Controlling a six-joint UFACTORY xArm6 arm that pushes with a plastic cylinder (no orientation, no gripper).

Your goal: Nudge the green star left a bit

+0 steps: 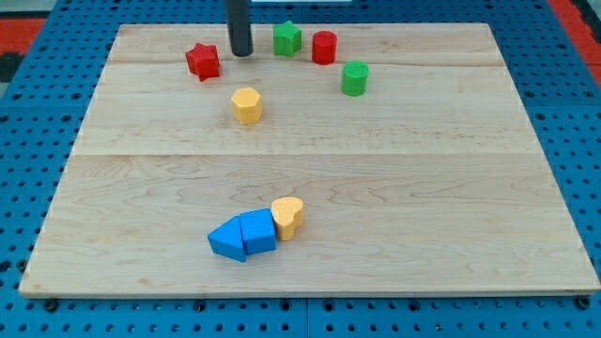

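Near the near edge of the pale wooden board (470, 235), laid on blue pegboard (573, 113), two blue blocks (242, 235) and a yellow block (287, 216) are huddled, well clear of the work. Farther back, right of centre, the ribbed green cylinder is judged untouched. At the far edge the tip (241, 53) (a bare rod, no pincer to open or close) is set between a red star block (202, 61) and the green star (287, 38), so it must be brought round to the star's right.

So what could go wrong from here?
My tip sits left of the green star in the view, on the wrong side of it. Crossing over, it may knock the star or the red cylinder. A push angled toward the view's top could also drive the star off the board's far edge.
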